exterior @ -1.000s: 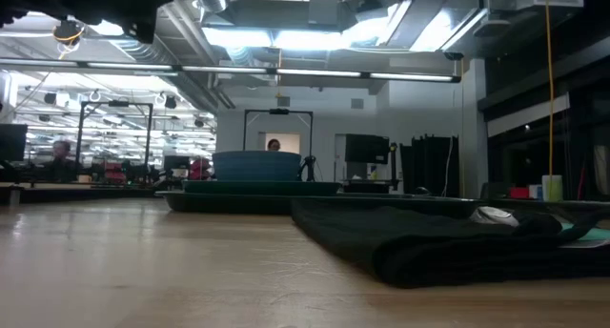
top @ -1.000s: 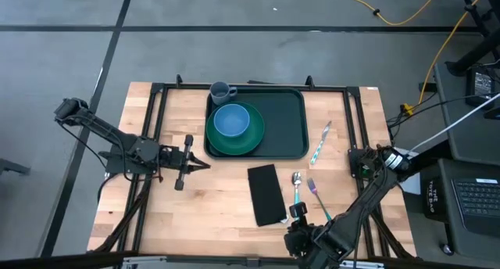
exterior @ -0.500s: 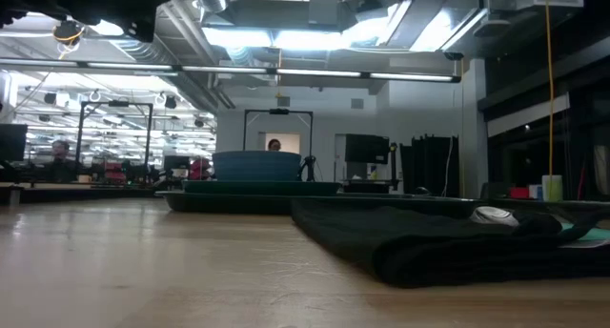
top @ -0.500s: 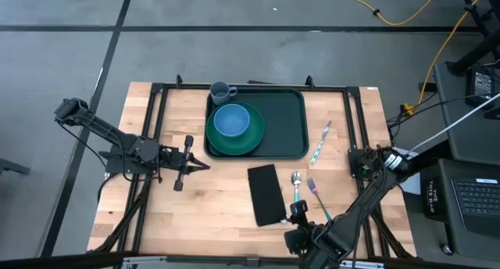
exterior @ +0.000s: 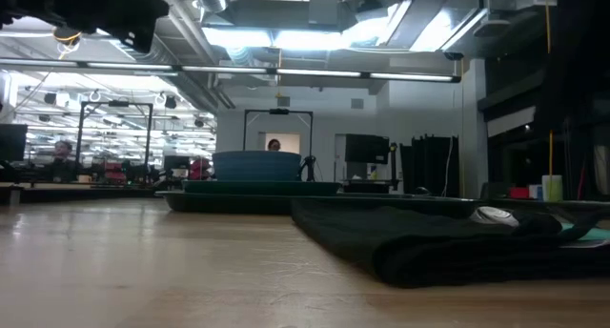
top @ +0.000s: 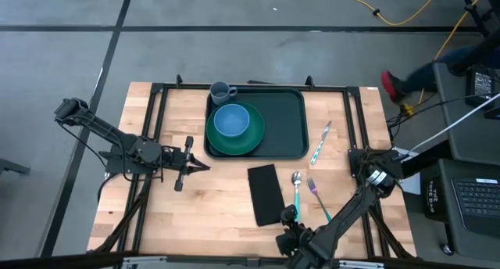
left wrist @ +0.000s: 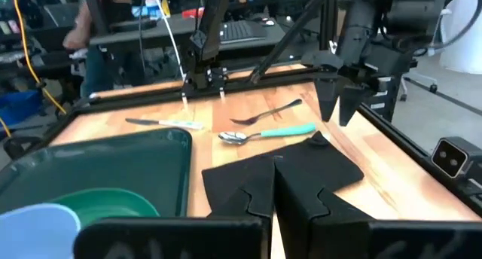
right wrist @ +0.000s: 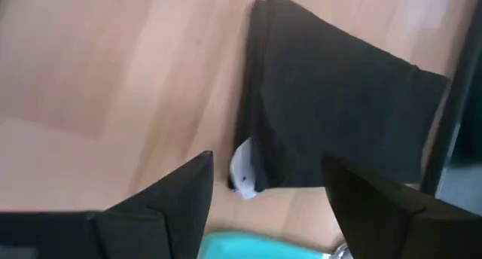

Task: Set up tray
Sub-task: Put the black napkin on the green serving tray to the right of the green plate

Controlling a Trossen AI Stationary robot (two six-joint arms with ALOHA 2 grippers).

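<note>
The dark green tray (top: 285, 120) lies at the table's far middle. It carries a green plate (top: 248, 140) with a blue bowl (top: 231, 120), and a grey mug (top: 221, 91) sits at its far left corner. A black folded napkin (top: 266, 194) lies nearer on the wood. My right gripper (left wrist: 337, 117) is open and points down just above the napkin's near right corner (right wrist: 260, 165), one finger on either side of it. My left gripper (top: 191, 163) is shut and hovers left of the tray, holding nothing.
A teal-handled spoon (top: 298, 187) and a fork (top: 316, 195) lie right of the napkin. A knife (top: 320, 142) lies right of the tray. The tray's right half is bare. A person's leg (top: 414, 77) shows beyond the table's far right corner.
My right gripper has come down and a little toward the napkin's near right corner. The left arm, napkin and tableware have kept still. A person's leg has come into view beyond the table's far right corner.
</note>
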